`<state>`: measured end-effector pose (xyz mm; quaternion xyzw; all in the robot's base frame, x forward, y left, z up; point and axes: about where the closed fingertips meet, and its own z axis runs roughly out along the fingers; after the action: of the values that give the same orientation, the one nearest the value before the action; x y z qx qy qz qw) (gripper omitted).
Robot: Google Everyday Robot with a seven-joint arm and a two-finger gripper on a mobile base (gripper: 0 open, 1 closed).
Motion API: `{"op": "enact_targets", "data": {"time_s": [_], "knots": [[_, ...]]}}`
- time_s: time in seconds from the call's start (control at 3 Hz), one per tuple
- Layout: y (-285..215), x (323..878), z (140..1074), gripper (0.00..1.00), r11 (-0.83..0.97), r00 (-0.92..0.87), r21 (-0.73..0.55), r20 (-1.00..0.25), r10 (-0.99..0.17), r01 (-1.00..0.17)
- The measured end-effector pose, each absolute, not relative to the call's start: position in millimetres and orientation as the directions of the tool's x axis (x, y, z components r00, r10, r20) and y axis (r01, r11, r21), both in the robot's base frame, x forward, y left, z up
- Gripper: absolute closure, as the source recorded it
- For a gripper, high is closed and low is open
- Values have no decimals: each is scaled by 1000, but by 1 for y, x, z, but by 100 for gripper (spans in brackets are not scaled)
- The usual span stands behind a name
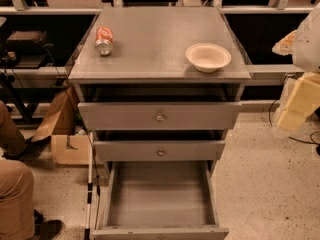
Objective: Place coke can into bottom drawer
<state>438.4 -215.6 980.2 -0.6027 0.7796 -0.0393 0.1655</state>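
The coke can (104,40) lies on its side on the grey cabinet top (150,49), near the left edge about midway between front and back, silver end toward me. The bottom drawer (160,194) is pulled wide open below the two upper drawers, and its flat grey floor is bare. My gripper (294,106) shows as pale cream-coloured parts at the right edge of the view, beside the cabinet and higher than its top. It is far to the right of the can and touches nothing.
A white bowl (208,57) sits on the cabinet top at the front right. The two upper drawers (160,116) with round knobs stand slightly out. A person's legs (12,194), a cardboard box (62,129) and a white cane (90,184) are at the left on the speckled floor.
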Motion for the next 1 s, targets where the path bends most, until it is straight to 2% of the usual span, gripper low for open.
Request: {"op": "enact_targets", "data": {"time_s": [0.33,1.0], "knots": [[-216,438,980,0,270,-219,-261,-211,-953,-927],[-201,456,1016,0,344,-226,-321,-351,-909,-883]]}}
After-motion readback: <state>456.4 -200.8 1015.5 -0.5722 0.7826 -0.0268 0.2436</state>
